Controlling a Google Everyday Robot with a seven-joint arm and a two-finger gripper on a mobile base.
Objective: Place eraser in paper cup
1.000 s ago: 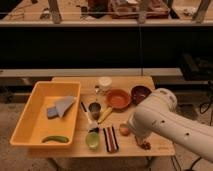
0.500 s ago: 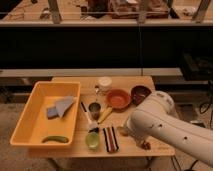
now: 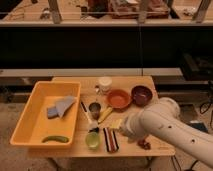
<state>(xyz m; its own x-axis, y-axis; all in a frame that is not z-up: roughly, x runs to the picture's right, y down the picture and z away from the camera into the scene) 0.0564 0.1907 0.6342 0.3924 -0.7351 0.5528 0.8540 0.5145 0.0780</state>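
The eraser (image 3: pixel 110 139) lies flat at the front edge of the table (image 3: pixel 145 82), about midway along it. Its stripes run front to back, and the light green cup (image 3: pixel 92 140) stands just beside it on the left. The paper cup (image 3: pixel 104 84) stands upright at the back edge, also near the middle and well apart from the eraser. The metal cup (image 3: pixel 94 107) and the orange bowl (image 3: pixel 119 98) sit between the two. The gripper (image 3: pixel 123 133) hangs at the end of the white arm, just to the right of the eraser and near the front edge. Its jaws are spread and carry nothing, and the eraser is untouched. The eraser looks like a light, stiff block with a rubbery, non-slip skin, so it should neither bend nor slide in a pinch. Because it is so flat, the fingertips would have to come down almost to the table top. The best hold seems to be across the narrow width near mid-length, though the green cup leaves little room on that side. It probably needs to go in end first, since it looks long for the cup's mouth, and the light paper cup could tip if it is nudged.
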